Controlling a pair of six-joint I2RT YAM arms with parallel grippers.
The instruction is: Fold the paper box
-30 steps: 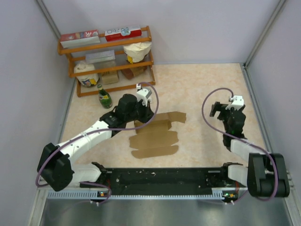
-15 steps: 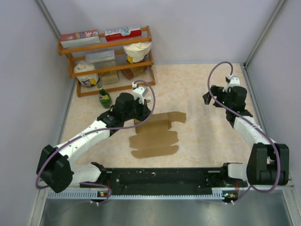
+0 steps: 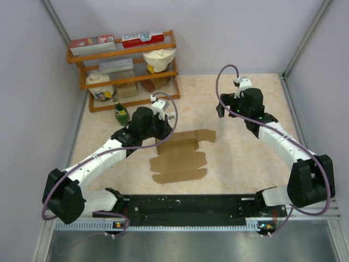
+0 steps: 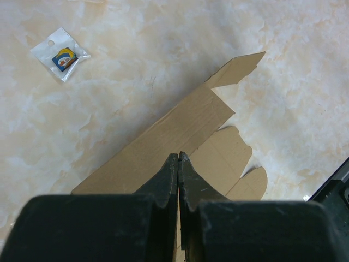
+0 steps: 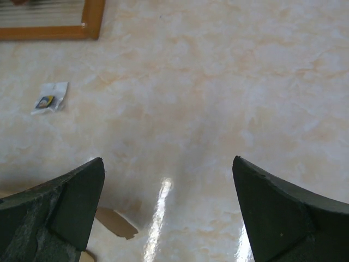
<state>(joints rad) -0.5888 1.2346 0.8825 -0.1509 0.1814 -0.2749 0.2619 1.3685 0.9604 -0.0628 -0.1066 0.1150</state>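
The paper box [image 3: 180, 157] is plain brown die-cut cardboard lying mostly flat in the middle of the table. My left gripper [image 3: 157, 135] is at its far left corner. In the left wrist view the left gripper [image 4: 178, 156] is shut on nothing above the paper box [image 4: 180, 123], and the box's long panel is tilted up. My right gripper [image 3: 221, 112] hovers above the table just beyond the box's far right flap. In the right wrist view the right gripper [image 5: 168, 161] is open and empty, with one cardboard corner [image 5: 115, 222] below it.
A wooden shelf [image 3: 122, 71] with boxes, a bag and jars stands at the far left, with a green bottle [image 3: 120, 113] in front of it. A small plastic packet [image 4: 60, 55] lies on the table, also seen in the right wrist view [image 5: 50, 97]. A black rail [image 3: 185, 205] runs along the near edge.
My right arm has swung from the right side forward and left, to the box's far right end. My left gripper has shifted slightly left and stays shut.
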